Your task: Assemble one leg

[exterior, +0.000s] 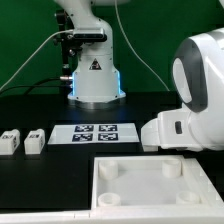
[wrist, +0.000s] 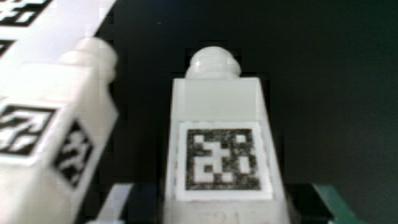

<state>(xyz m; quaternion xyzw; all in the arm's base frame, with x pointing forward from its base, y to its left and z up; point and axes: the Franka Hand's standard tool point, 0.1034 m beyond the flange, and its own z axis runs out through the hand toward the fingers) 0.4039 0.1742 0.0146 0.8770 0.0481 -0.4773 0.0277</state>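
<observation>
Gripping the leg (wrist: 226,130) at its tagged end, the claw (wrist: 226,210) has its jaws drawn in to the leg's width. A finger (wrist: 139,206) lies flush against each flank, and no gap shows on either side. The tag (wrist: 226,155) faces the wrist camera, and the rounded stud (wrist: 214,62) points away from the claw. The wrist view does not settle whether the leg rests on the table (exterior: 40,105) or hangs just off it. A second leg (wrist: 63,110) lies just beside it, skewed to it, with a narrow dark strip between them.

In the exterior view the claw is hidden behind the arm (exterior: 195,90), which fills the three o'clock side. The tabletop (exterior: 150,185) lies at about five o'clock and the marker board (exterior: 105,132) near the centre. Two spare legs (exterior: 35,140) sit side by side at nine o'clock.

I judge the step in hand to be taking this leg to a corner of the tabletop. The lift should go straight up and away from the neighbour, since any sideways drag would likely knock it. The hold is at the end far from the stud, so the leg could swing in the jaws. A firm squeeze and slow travel would suit. The stud should be turned down and centred over the corner before lowering. If it meets resistance off-centre, backing off and realigning beats pushing.
</observation>
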